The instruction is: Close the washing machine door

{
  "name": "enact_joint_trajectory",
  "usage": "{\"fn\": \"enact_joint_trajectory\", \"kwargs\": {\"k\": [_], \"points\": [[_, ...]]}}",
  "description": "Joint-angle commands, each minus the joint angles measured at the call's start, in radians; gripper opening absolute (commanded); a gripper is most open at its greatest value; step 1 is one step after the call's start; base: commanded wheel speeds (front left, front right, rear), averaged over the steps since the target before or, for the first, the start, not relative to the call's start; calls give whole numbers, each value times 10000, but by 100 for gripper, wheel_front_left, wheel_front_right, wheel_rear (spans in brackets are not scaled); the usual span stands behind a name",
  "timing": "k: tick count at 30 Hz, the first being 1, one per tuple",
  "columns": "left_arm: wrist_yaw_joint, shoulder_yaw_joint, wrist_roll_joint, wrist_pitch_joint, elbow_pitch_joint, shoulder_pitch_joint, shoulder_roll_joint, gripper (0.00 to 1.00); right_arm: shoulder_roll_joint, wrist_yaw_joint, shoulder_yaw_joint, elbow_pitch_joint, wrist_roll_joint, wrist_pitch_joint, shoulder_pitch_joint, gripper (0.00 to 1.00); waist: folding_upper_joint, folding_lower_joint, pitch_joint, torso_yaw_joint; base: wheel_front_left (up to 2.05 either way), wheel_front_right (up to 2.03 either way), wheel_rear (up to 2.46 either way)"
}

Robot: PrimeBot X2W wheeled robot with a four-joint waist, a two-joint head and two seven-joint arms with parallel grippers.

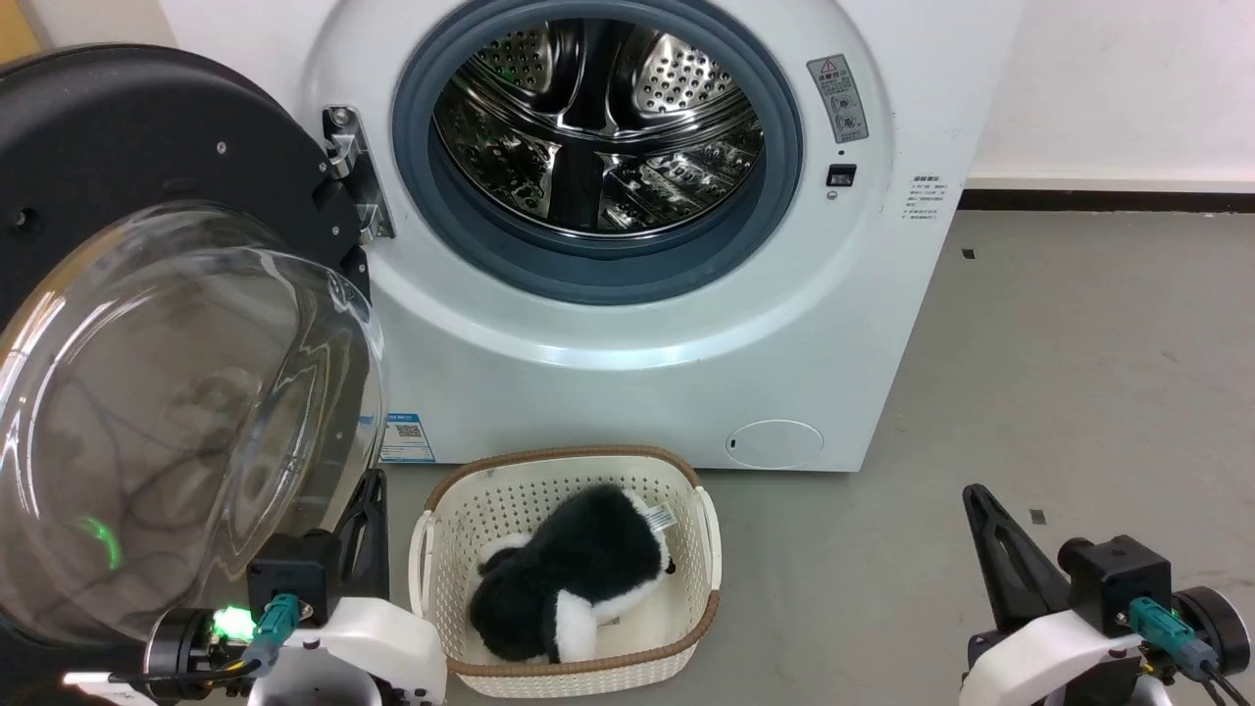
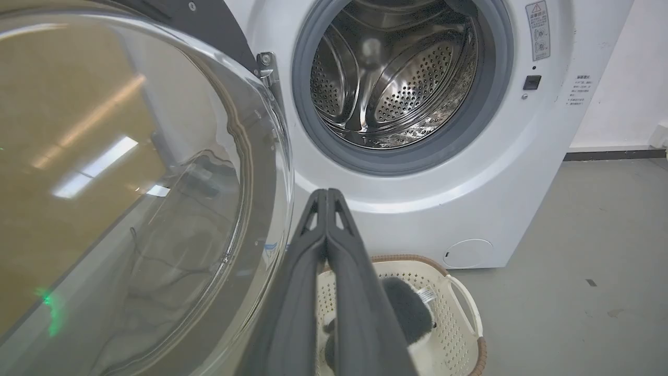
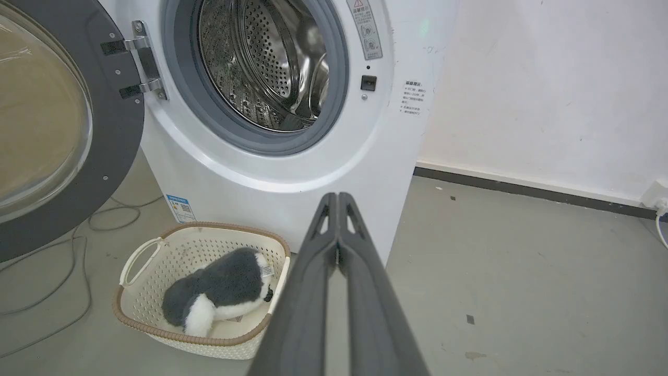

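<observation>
Swung wide at the left of the washing machine [image 1: 627, 333], the washing machine door [image 1: 176, 373] bulges just left of the left end effector [image 2: 327, 194], which has its fingers pressed together and lies about as near as the likewise pressed-together right end effector [image 3: 338, 196].

White washing machine [image 1: 627, 392] — black-rimmed door [image 1: 118, 137], cream perforated basket [image 1: 490, 510].
</observation>
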Motion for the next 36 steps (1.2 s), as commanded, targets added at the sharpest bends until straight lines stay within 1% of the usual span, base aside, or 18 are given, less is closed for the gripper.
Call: {"fn": "enact_joint_trajectory", "kwargs": {"k": [1,14,15,30,31,32,36], "points": [[-43,11,30,3,-28,140,-9,0,47,8,1,-47,-78,5,-116,0,-1,0,0,0,0,0,0],[-43,11,30,3,-28,140,-9,0,47,8,1,-47,-78,5,-116,0,-1,0,0,0,0,0,0],[0,-2,0,-1,0,0,0,100,0,0,-1,0,0,-1,0,100,-1,0,0,0,0,0,0],[351,-159,30,-268,48,-12,8,100,5,1,-147,-47,450,-268,20,100,-1,0,29,17,0,0,0],[381,-176,38,-289,50,-14,15,31,5,1,-156,-54,487,-289,23,100,-1,0,31,23,0,0,0],[410,-195,45,-310,53,-17,22,0,6,1,-165,-62,523,-310,25,100,-1,0,33,29,0,0,0],[524,-262,52,-394,40,-39,56,0,7,1,-207,-87,665,-394,35,100,-1,0,37,66,0,0,0]]}}
